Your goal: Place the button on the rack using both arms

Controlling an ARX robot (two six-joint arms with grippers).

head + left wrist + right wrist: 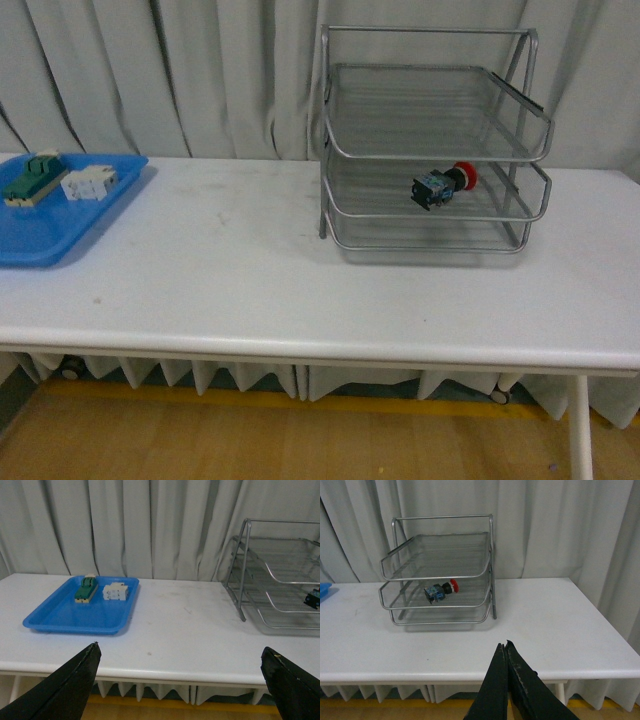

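Note:
The button [443, 185], red cap on a dark blue-black body, lies on its side on the middle tier of the silver wire rack [430, 150]. The right wrist view shows the same button [440, 591] inside the rack [440, 575], and the left wrist view catches only its edge [313, 599] in the rack [280, 575]. My left gripper [182, 652] hangs open off the table's front edge, far from the rack, nothing between its fingers [75, 680]. My right gripper [504, 646] is shut and empty, back at the front edge. Neither arm appears in the front view.
A blue plastic tray [50, 235] sits at the table's left end, holding a green-and-cream flat switch [32, 180] and a white block switch [88, 183]. Grey curtains hang behind. The white table's [250, 270] front edge runs across the front view.

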